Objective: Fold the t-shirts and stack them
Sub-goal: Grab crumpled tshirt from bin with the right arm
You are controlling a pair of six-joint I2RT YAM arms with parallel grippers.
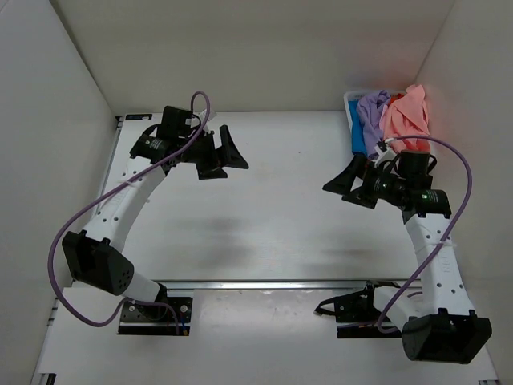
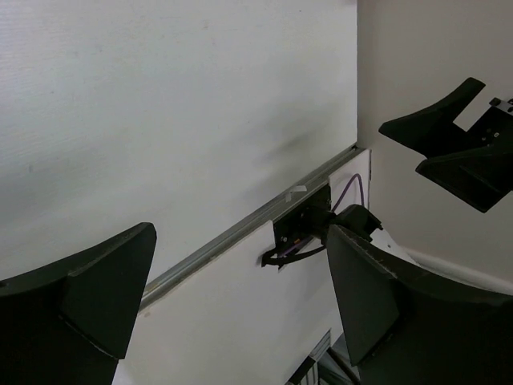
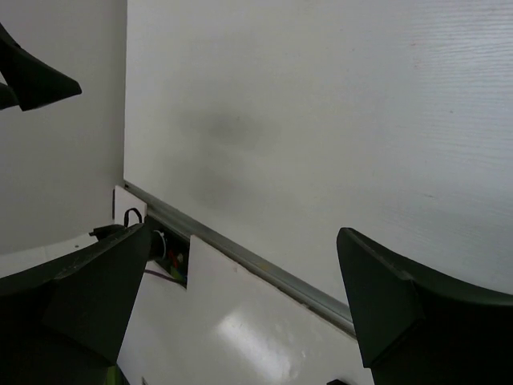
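The right end effector (image 1: 341, 191) hangs open and empty near the right edge of the table (image 1: 288, 233). The left end effector (image 1: 231, 163), also open, is toward the far left corner. The t-shirts (image 1: 393, 116) lie heaped in a white basket (image 1: 349, 98) at the far right corner, nearest the right arm. Only the top view shows them.

No legible text, label, brand, number or sign in any of the three views; nothing to read.
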